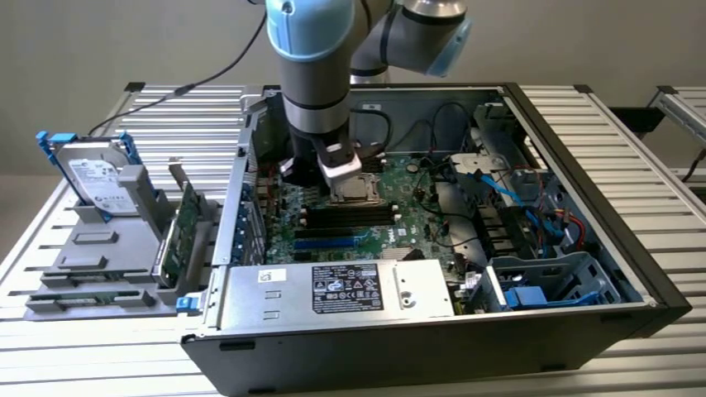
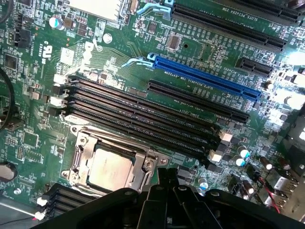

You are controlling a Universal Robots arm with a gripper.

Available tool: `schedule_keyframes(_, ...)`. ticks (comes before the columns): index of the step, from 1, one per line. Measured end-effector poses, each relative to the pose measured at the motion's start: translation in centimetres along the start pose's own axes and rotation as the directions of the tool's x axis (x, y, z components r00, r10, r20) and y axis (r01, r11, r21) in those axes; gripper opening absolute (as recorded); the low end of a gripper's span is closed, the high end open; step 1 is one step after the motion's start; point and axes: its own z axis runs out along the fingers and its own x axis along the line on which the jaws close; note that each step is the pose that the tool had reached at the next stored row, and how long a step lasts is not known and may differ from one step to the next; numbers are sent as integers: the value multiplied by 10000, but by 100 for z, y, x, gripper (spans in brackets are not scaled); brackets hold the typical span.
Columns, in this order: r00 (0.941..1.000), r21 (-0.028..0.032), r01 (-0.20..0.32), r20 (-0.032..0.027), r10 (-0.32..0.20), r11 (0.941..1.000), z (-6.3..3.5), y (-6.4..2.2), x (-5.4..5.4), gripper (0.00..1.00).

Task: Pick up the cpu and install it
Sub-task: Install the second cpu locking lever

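Note:
The cpu (image 2: 110, 171) is a dull silver square lying flat inside the metal socket frame (image 2: 81, 157) on the green motherboard (image 2: 43, 52). In the exterior view the cpu (image 1: 360, 192) shows in the socket at the board's middle, inside the open computer case (image 1: 617, 248). My gripper (image 1: 334, 175) hangs low over the board, just beside the socket toward the exterior view's left. In the wrist view the black gripper (image 2: 167, 183) is shut, its fingers pressed together with nothing between them, a short way off the socket's edge.
Black memory slots (image 2: 143, 117) and a blue card slot (image 2: 205, 76) lie beside the socket. A power supply (image 1: 342, 289) sits at the case front, blue cables (image 1: 518, 194) to the exterior view's right. Outside stand a hard drive (image 1: 97, 178) and green cards (image 1: 177, 236) on a grey holder.

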Motion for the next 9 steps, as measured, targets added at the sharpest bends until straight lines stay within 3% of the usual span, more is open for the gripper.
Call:
schedule_keyframes(4, 9998, -30, -210, -32, 210, 9998, -71, -15, 8, 11)
schedule_keyframes(9, 9997, -111, -248, -15, 248, 9996, -261, -55, 38, 11)
